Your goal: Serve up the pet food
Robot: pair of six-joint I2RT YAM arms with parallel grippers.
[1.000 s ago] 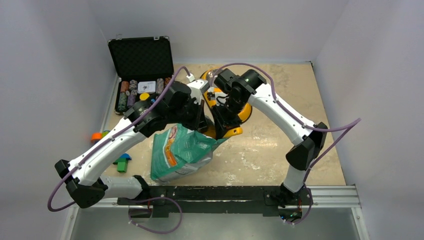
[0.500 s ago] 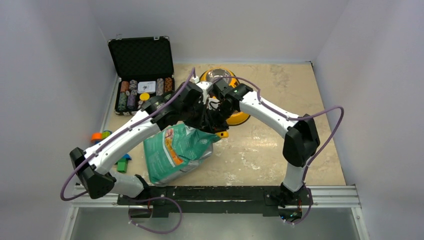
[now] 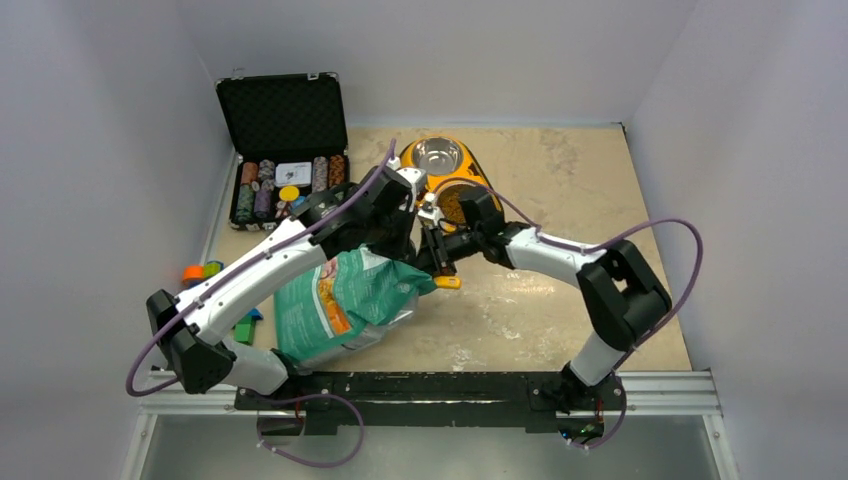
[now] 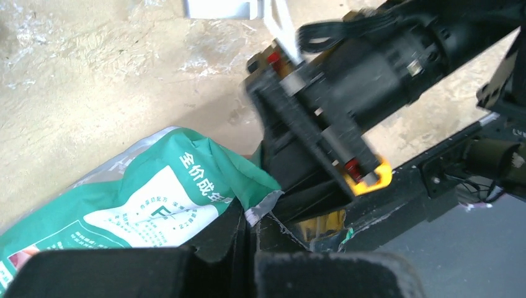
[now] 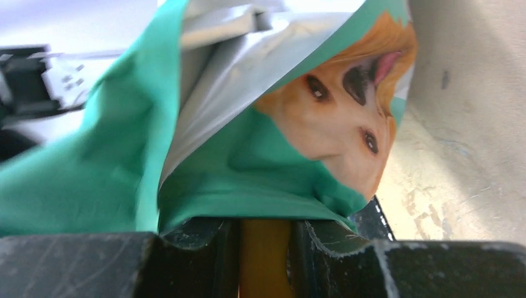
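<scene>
The teal-green pouch [image 3: 345, 305] with a golden dog's face [image 5: 347, 118] leans on the table's near left, mouth up. My left gripper [image 3: 407, 252] is shut on the pouch's top edge [image 4: 260, 211]. My right gripper [image 3: 438, 262] is shut on a yellow scoop handle [image 5: 263, 248], right at the pouch's open mouth, whose silver lining [image 5: 229, 81] shows. The scoop's end is hidden behind the pouch's edge. An orange double feeder [image 3: 482, 178] stands behind; its far steel bowl [image 3: 437, 155] looks empty, and brown pet food [image 3: 455, 203] seems to lie in its near bowl.
An open black case of poker chips [image 3: 285, 150] stands at the back left. Coloured toy blocks [image 3: 200, 270] and a green one [image 3: 245, 328] lie by the left wall. A black rail [image 3: 430, 385] runs along the near edge.
My right gripper has come down from over the feeder to the pouch's mouth, uncovering the feeder. My left gripper has shifted the pouch slightly to the left.
</scene>
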